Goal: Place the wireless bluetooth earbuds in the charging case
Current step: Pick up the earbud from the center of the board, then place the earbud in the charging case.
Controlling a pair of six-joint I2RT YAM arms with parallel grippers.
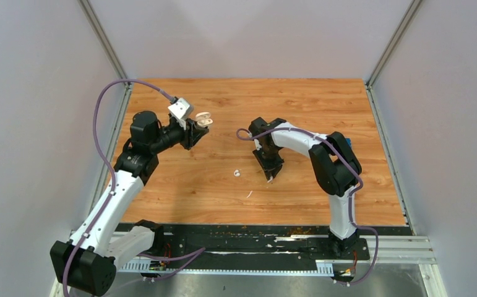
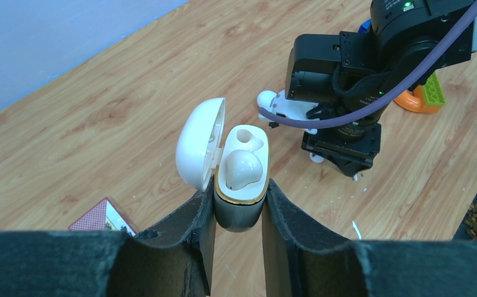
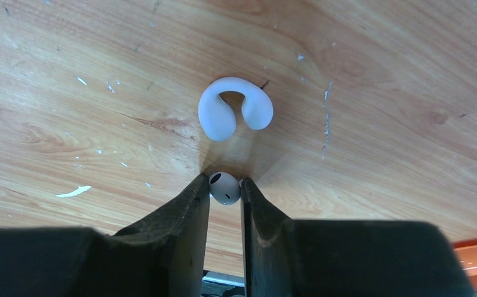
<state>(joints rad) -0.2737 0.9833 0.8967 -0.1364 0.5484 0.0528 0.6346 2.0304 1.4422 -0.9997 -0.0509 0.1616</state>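
Surface: a wood-grain table [image 1: 236, 99], scuffed and flecked with white specks in the right wrist view.
Room: plain grey walls [image 1: 31, 68] on three sides, with metal frame posts in the far corners.
Container: the charging case [image 2: 240, 213], dark-bodied with a gold rim, is held off the table with its white lid [image 2: 198, 145] swung open to the left.
Contents: both sockets are empty.
Left gripper [image 2: 239, 199]: its fingers are clamped on the two sides of the case body.
Right gripper [image 3: 225, 187]: it points down at the table centre, fingertips closed on an earbud [image 3: 225, 188], which is at or just above the wood.
Nearby: a white C-shaped piece [image 3: 234, 112] lies just beyond those fingertips, not touching them.
Scrap: a thin white sliver [image 3: 73, 192] lies well to one side.
Other things: a red card box [image 2: 103, 216] lies below the case in the left wrist view; an orange and green toy [image 2: 424, 96] sits behind the right arm.
In the way: the right arm's wrist [image 2: 347, 74] stands beyond the open case.
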